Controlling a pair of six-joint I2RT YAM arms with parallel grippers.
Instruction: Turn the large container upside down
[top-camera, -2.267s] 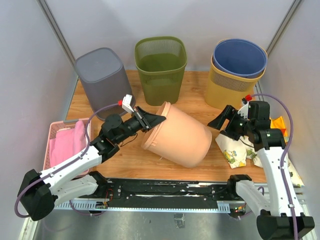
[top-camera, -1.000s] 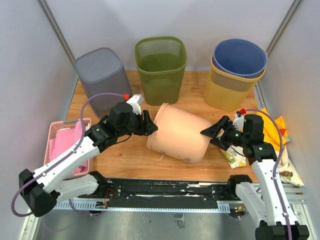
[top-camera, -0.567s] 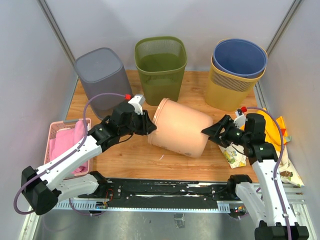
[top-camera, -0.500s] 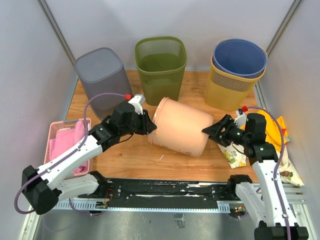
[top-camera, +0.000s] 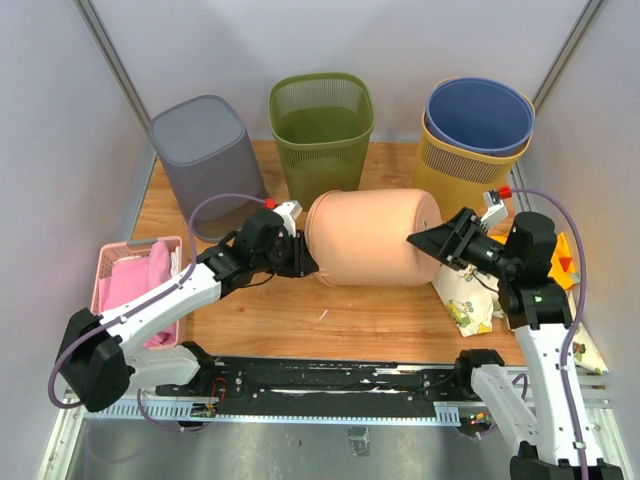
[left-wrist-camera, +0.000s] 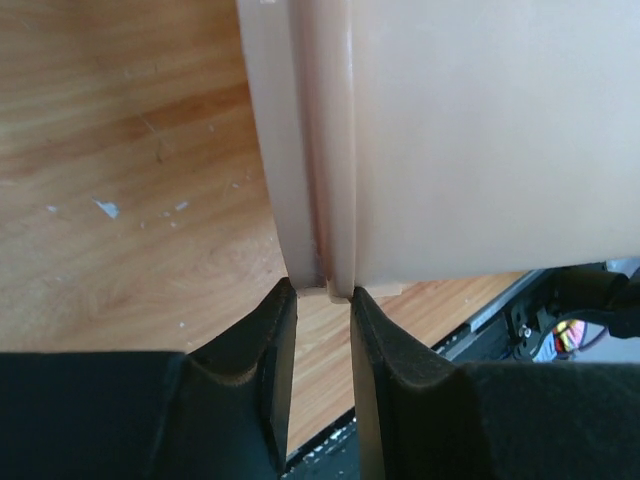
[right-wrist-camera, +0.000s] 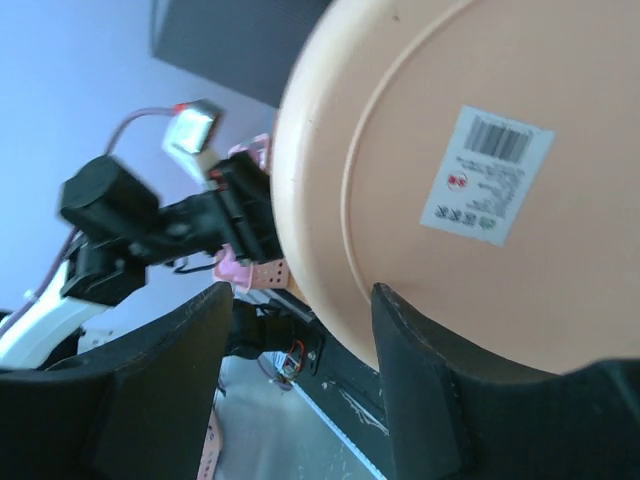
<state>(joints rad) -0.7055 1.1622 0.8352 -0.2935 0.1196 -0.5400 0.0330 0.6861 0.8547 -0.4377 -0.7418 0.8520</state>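
Directly behind container, green mesh bin.

From above, I cannot see inside the large container; its mouth faces sideways. My left wrist view cuts its wall off at top and right. The print on its base label is too small to read, and my right arm hides part of the patterned cloth
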